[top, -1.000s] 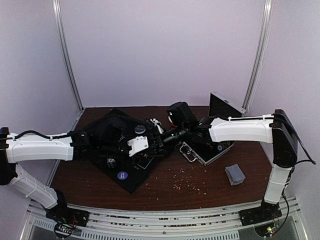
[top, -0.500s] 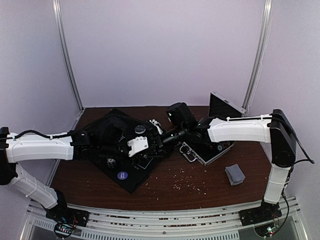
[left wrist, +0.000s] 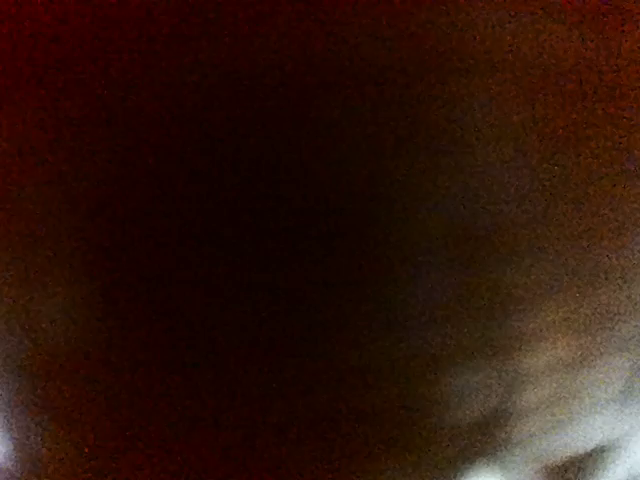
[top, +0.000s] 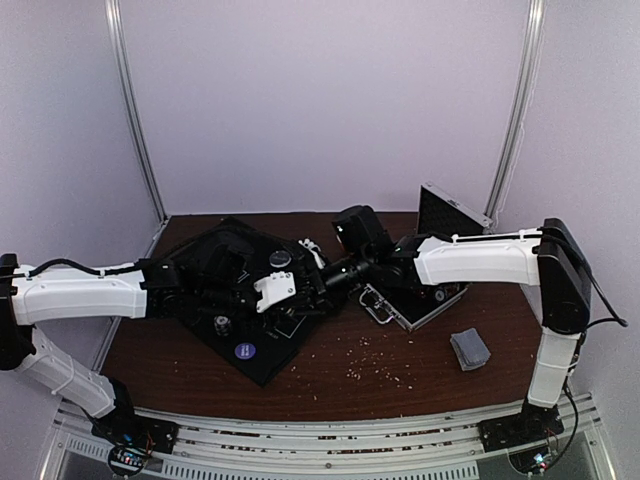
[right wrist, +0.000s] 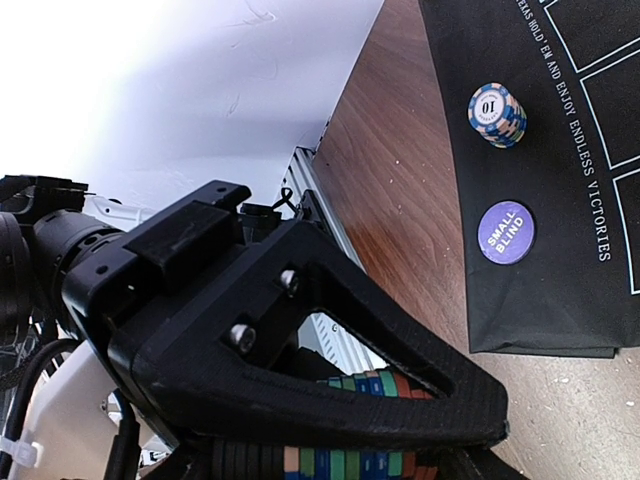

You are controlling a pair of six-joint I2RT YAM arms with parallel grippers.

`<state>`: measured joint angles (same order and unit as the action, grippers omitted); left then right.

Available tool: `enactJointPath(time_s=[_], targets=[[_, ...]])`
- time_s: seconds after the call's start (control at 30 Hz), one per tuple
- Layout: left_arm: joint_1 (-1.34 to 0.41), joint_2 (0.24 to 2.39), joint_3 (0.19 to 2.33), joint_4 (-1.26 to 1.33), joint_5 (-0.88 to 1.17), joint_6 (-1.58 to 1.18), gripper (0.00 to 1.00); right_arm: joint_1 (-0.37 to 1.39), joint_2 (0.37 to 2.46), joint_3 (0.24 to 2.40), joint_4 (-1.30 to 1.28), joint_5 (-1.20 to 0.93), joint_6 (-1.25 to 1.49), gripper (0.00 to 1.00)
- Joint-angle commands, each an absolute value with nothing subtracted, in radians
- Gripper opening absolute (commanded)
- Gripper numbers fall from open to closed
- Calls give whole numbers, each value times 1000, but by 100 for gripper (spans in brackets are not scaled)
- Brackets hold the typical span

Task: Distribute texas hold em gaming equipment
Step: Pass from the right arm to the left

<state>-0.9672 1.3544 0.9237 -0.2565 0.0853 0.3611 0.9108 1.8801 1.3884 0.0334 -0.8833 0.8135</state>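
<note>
In the right wrist view my right gripper (right wrist: 440,452) is shut on a row of striped poker chips (right wrist: 372,466), green, blue and orange, held between its black fingers. Beyond it a blue-and-white chip stack marked 10 (right wrist: 497,113) and a purple SMALL BLIND disc (right wrist: 505,232) lie on the black mat (right wrist: 560,150). From above, both grippers meet over the mat (top: 262,365): right gripper (top: 322,281), left gripper (top: 296,296). The left wrist view is dark and blurred. The purple disc (top: 244,351), the chip stack (top: 221,324), a pale grey disc (top: 281,259) and the grey-blue cards (top: 470,349) also show there.
The silver case (top: 432,305) lies open right of centre with its lid (top: 450,210) raised. Crumbs are scattered over the brown table (top: 370,370). Metal rails (top: 330,445) run along the near edge.
My right arm has edged slightly to the left. Nothing else has visibly moved.
</note>
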Motion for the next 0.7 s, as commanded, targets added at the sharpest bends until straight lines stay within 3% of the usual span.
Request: enactJointPath(time_s=[0.0,0.67], targets=[[-959,1356,950,-259,122,344,0,898,1882,1379,52,-876,785,61],[-948,1366,953,-264,143,333,0,878,1861,1310,228,-938,902,69]])
